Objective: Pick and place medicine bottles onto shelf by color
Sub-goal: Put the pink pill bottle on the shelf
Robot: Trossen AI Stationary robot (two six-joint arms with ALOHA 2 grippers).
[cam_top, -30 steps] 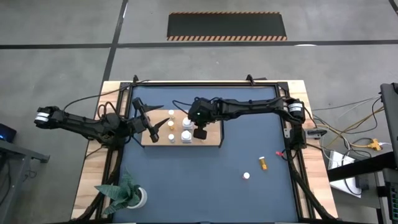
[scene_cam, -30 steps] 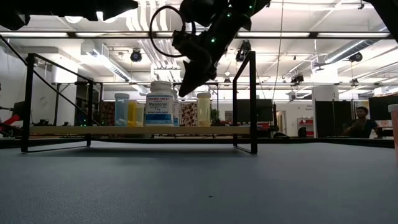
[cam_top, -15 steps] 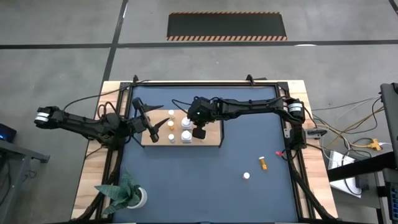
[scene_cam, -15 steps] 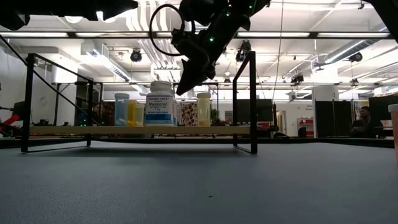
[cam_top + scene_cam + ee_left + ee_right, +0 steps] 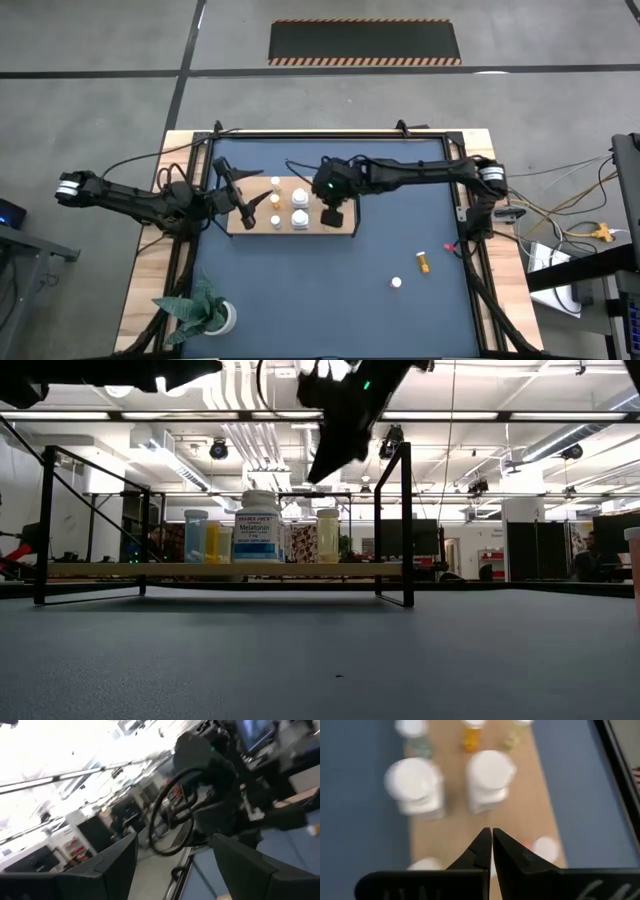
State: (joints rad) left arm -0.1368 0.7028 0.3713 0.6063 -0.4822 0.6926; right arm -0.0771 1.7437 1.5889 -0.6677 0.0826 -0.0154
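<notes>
**Dark blue table, wooden shelf at its far left, both arms near the shelf**

The dark blue tabletop [image 5: 330, 280] sits in a workshop with a grey floor; a striped black mat [image 5: 365, 42] lies beyond it. The shelf [image 5: 345, 226], a light-brown board with black frame ends, stands in the far-left part of the table. On it stand several medicine bottles: two larger white ones [image 5: 299, 217] side by side near the middle, and smaller ones [image 5: 275, 182] behind and beside them. In the low view a labelled white bottle [image 5: 258, 526] stands in front, with a pale blue-topped one [image 5: 196, 535] and a yellowish one [image 5: 327, 535] to either side.

The right gripper [image 5: 331, 214] hangs above the right part of the shelf, just beside the large white bottles, its fingers [image 5: 482, 846] pressed together and holding nothing. The left gripper [image 5: 240, 205] hovers over the shelf's left end with its fingers spread wide, empty.

Two bottles lie off the shelf on the right part of the table: an orange one [image 5: 423, 262] on its side and a white-topped one [image 5: 396, 282] nearer the front. A white pot with a green plant [image 5: 205, 313] stands at the front-left corner.
</notes>
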